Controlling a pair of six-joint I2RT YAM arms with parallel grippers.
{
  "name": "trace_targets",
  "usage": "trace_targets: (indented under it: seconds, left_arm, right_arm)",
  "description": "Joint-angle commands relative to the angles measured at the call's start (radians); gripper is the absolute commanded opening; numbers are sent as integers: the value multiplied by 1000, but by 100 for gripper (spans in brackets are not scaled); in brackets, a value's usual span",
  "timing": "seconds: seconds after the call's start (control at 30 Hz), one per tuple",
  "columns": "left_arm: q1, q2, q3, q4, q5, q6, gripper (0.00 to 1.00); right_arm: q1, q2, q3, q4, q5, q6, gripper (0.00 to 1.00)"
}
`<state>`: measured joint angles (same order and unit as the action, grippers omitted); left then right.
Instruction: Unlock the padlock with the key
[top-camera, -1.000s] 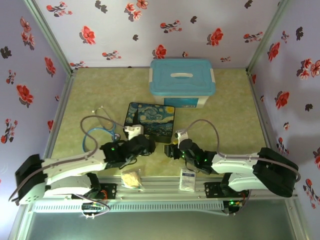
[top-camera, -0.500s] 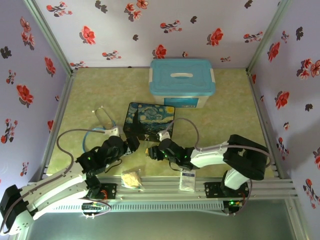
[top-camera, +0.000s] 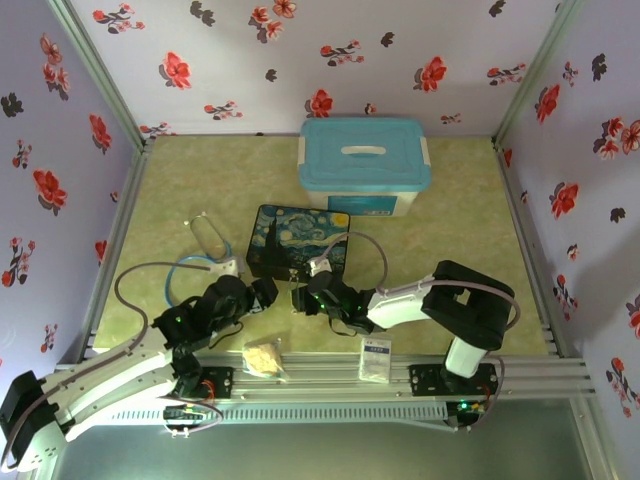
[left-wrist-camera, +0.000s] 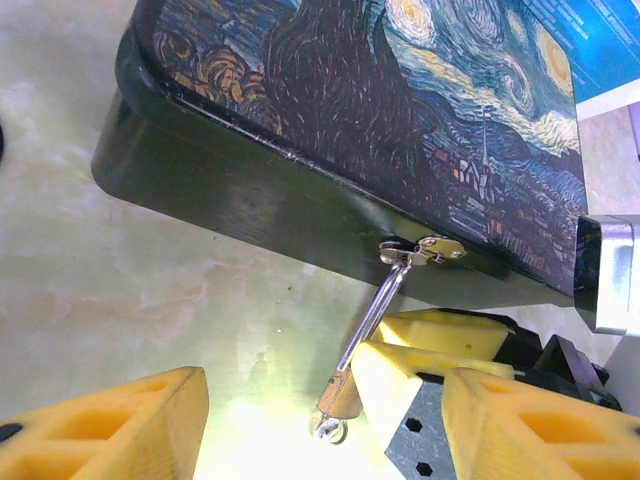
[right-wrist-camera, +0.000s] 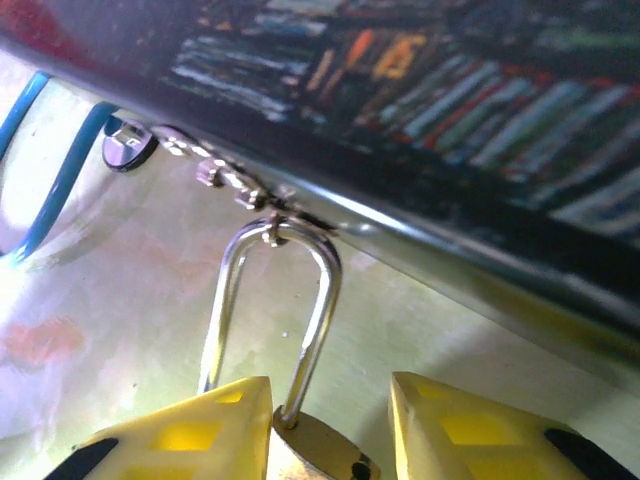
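The padlock (right-wrist-camera: 318, 448) hangs by its thin silver bow from a small metal loop (right-wrist-camera: 268, 212) on the front wall of the painted box (top-camera: 300, 238). Seen from above, this is the 6 o'clock side of the box, so the brass body lies low over the table (top-camera: 450, 230), slanting away from the wall. I think it is taken there because a lock that hangs free would swing when a key is pushed in, and somebody must hold it steady first. The right gripper (right-wrist-camera: 330, 405) does this work: its yellow fingers (right-wrist-camera: 190, 435) stand on both sides of the brass body and very near to it. One seems to touch, but I cannot tell if they already press on it. The right arm is folded sharply. Its elbow is at 3 o'clock from the lock and the white forearm runs low toward 9 o'clock to reach it. The left gripper (top-camera: 263, 292) waits just at 9 o'clock of the lock with its fingers wide apart and nothing between them. Its arm stretches long and low from the near left corner toward 2 o'clock. My judgement is that the task is at a late step, as the bow is open, with one leg free of the body.
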<state>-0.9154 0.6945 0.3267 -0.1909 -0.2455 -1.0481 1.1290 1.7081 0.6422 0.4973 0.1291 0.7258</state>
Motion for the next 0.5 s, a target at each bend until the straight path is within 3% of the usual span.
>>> trace_targets:
  seconds: [0.0,0.47]
  left_arm:
    - [4,3,-16,31,6,-4,63]
    - [4,4,-17,41,2,2,64]
  right_arm:
    - [-9,16,-4,57,-39,4,40]
    - [-1,46,-36,-2,-47,-25,41]
